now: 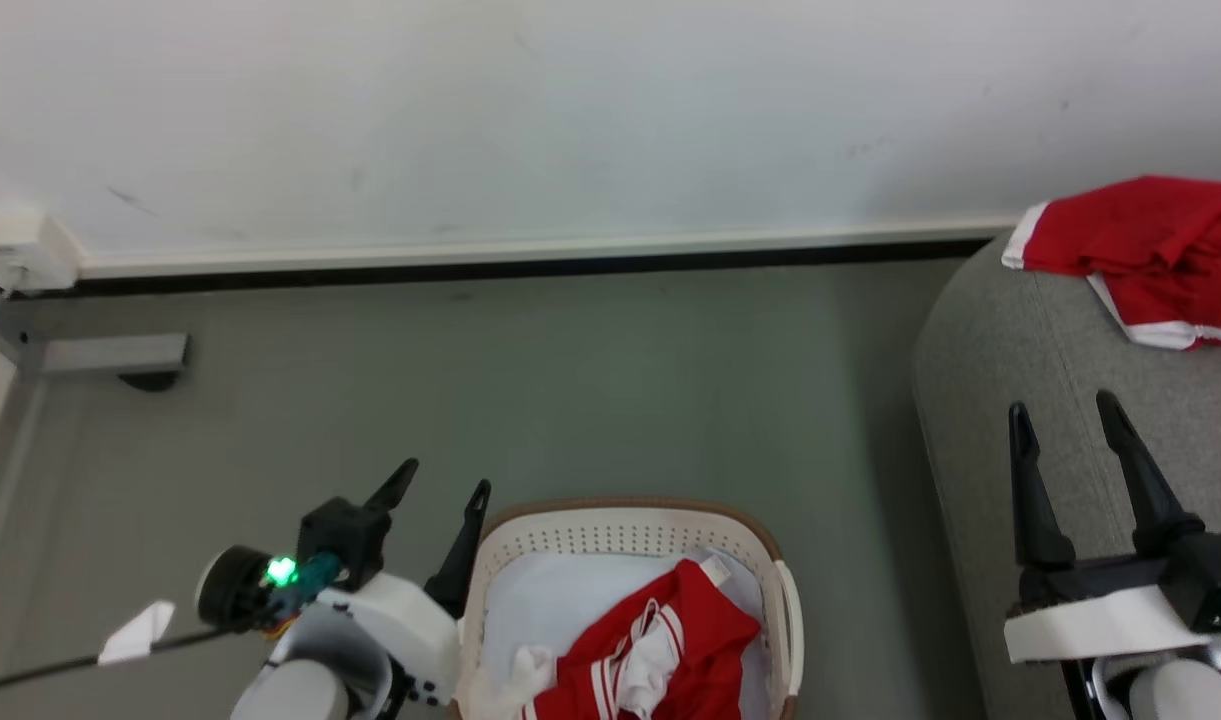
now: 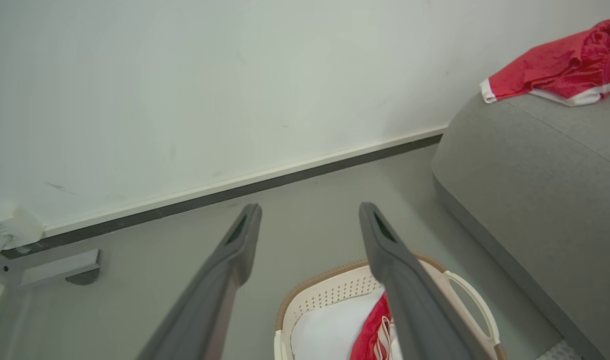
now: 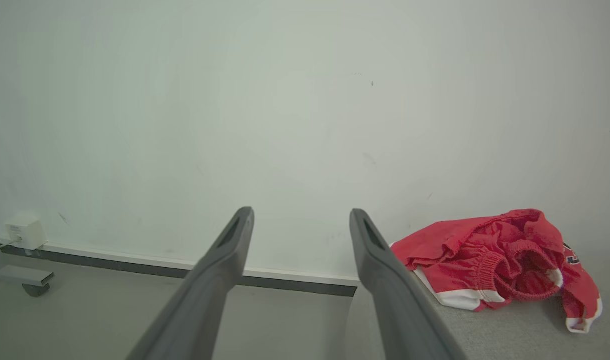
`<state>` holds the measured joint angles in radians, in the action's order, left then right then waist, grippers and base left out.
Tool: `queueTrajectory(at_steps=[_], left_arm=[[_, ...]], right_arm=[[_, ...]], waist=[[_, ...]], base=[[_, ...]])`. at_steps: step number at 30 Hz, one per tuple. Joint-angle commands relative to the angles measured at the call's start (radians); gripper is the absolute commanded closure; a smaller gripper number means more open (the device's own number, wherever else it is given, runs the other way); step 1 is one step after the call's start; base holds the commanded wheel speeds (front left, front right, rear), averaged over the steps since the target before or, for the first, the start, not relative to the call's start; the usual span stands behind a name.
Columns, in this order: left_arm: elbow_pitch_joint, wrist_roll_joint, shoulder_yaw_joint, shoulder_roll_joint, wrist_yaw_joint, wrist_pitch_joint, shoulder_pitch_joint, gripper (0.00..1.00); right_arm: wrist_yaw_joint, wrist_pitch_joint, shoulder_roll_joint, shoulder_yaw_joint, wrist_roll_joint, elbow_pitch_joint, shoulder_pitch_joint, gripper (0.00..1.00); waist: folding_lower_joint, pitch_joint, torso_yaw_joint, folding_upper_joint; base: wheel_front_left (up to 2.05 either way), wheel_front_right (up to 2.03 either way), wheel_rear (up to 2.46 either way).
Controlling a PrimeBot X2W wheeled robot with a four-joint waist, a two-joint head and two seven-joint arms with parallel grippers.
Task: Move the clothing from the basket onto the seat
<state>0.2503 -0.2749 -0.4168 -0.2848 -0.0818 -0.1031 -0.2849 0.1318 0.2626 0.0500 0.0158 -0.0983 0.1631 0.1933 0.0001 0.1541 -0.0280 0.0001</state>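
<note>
The cream basket [image 1: 630, 530] with its brown rim stands on the floor at the bottom centre and holds a red garment with white stripes [image 1: 660, 650] on the white liner. Another red garment [image 1: 1150, 250] lies crumpled on the grey seat [image 1: 1020, 380] at the right. My left gripper [image 1: 440, 478] is open beside the basket's left rim, nothing between its fingers. My right gripper [image 1: 1065, 410] hangs open over the seat, short of the red garment [image 3: 494, 265]. The left wrist view looks over the basket [image 2: 334, 292] and its red garment [image 2: 372, 330] toward the seat [image 2: 534, 175].
A white wall with a dark baseboard [image 1: 530, 265] runs across the back. A grey metal foot with a caster [image 1: 120, 358] and a white box [image 1: 15, 250] sit at the far left. Bare grey floor [image 1: 570, 380] lies between basket, wall and seat.
</note>
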Motion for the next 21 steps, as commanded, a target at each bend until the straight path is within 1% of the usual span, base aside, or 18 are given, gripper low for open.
queueTrajectory(at_steps=[1, 6, 7, 9, 11, 15, 21], left_arm=[[0.017, 0.008, -0.007, -0.005, 0.009, 0.016, -0.023, 0.00], [0.151, 0.015, -0.066, 0.015, 0.085, 0.136, -0.173, 0.00], [0.180, 0.032, -0.083, 0.014, 0.100, 0.154, -0.203, 0.00], [0.242, 0.031, -0.105, 0.033, 0.124, 0.192, -0.249, 0.00], [0.299, 0.059, -0.137, 0.034, 0.143, 0.223, -0.302, 0.00], [0.411, 0.080, -0.181, 0.061, 0.168, 0.240, -0.393, 0.00], [0.549, 0.090, -0.216, 0.104, 0.186, 0.211, -0.496, 0.00]], right_arm=[[-0.002, 0.003, 0.001, -0.004, -0.001, -0.005, 0.027, 0.00], [-0.002, 0.003, 0.001, -0.044, -0.005, -0.030, 0.145, 0.00], [-0.002, 0.003, 0.001, -0.051, -0.005, -0.034, 0.169, 0.00], [-0.002, 0.002, 0.001, -0.065, -0.005, -0.046, 0.215, 0.00], [-0.002, 0.002, 0.001, -0.081, -0.006, -0.057, 0.261, 0.00], [-0.002, 0.002, 0.001, -0.107, 0.000, -0.080, 0.340, 0.00], [-0.002, 0.002, 0.001, -0.122, 0.011, -0.107, 0.441, 0.00]], waist=[[-0.0001, 0.091, -0.054, -0.0001], [-0.0001, 0.237, -0.112, -0.0001], [-0.0001, 0.264, -0.121, -0.0001], [-0.0001, 0.325, -0.139, -0.0001], [-0.0001, 0.389, -0.152, -0.0001], [-0.0001, 0.511, -0.166, -0.0001], [-0.0001, 0.648, -0.174, -0.0001]], base=[[0.00, 0.00, 0.00], [0.00, 0.00, 0.00], [0.00, 0.00, 0.00], [0.00, 0.00, 0.00], [0.00, 0.00, 0.00], [0.00, 0.00, 0.00], [0.00, 0.00, 0.00]])
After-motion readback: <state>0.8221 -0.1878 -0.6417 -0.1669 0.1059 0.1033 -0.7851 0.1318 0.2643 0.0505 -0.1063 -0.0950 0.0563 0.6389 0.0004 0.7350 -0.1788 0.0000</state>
